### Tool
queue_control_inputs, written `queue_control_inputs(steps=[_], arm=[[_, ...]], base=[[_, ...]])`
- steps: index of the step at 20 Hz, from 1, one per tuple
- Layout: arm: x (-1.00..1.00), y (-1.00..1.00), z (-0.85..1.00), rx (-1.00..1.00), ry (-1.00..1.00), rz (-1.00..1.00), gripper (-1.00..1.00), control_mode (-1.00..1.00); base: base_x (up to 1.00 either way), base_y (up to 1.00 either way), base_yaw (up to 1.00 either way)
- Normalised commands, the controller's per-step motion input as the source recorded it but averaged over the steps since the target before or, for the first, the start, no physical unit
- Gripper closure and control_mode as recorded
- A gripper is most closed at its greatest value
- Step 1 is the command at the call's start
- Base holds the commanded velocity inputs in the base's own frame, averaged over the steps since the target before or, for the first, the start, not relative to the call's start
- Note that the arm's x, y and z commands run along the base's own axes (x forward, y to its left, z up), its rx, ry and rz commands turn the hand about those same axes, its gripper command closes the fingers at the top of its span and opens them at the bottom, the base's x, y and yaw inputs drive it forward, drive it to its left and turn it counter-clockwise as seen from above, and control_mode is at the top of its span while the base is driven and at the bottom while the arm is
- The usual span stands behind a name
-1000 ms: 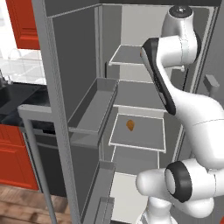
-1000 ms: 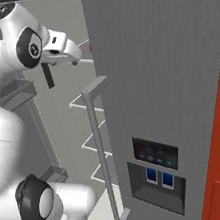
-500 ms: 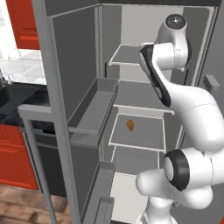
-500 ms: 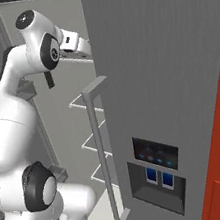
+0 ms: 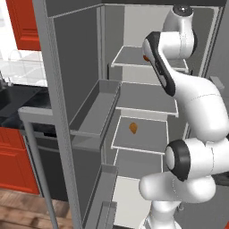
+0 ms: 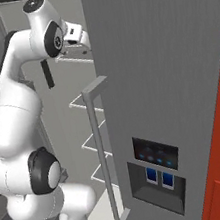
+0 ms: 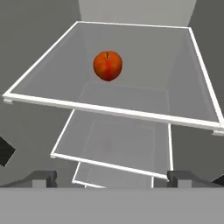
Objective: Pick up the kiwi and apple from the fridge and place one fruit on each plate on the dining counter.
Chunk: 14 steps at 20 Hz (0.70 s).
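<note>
The fridge [image 5: 80, 67] stands with its left door swung open. On its top shelf [image 7: 183, 83] lies the apple [image 7: 107, 65], round, red and shiny; in the left base view a sliver of the apple [image 5: 145, 57] peeks out from behind my forearm. My gripper [image 7: 113, 176] hovers open in front of that shelf's near edge, short of the apple, with nothing between its fingers. The right base view has the gripper [image 6: 78, 45] up at top-shelf height inside the fridge. The kiwi, the plates and the dining counter are out of view.
An orange-brown lump [image 5: 133, 128] lies on a lower shelf. The open door's bin [image 5: 96, 112] juts out on the left. The shut right door with its bar handle [image 6: 101, 149] and dispenser panel [image 6: 155, 170] stands close on my right. A black counter [image 5: 13, 100] lies far left.
My arm has risen and swung further into the fridge, bringing the hand up to the top shelf. The jaws stay wide open.
</note>
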Motion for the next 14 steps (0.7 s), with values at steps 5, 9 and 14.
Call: queue_control_inputs(steps=[5,9,14], arm=[[0.42,0.03,-0.07,-0.01,0.12,0.01,-1.00,-1.00],[0.38,0.00,-0.19,0.00,0.20,-0.05,-1.00,-1.00],[0.57,0.00,-0.28,-0.03,0.03,-0.07,-1.00,-1.00]], base=[[0.00,0.00,0.00],[0.00,0.00,0.00],[0.00,0.00,0.00]])
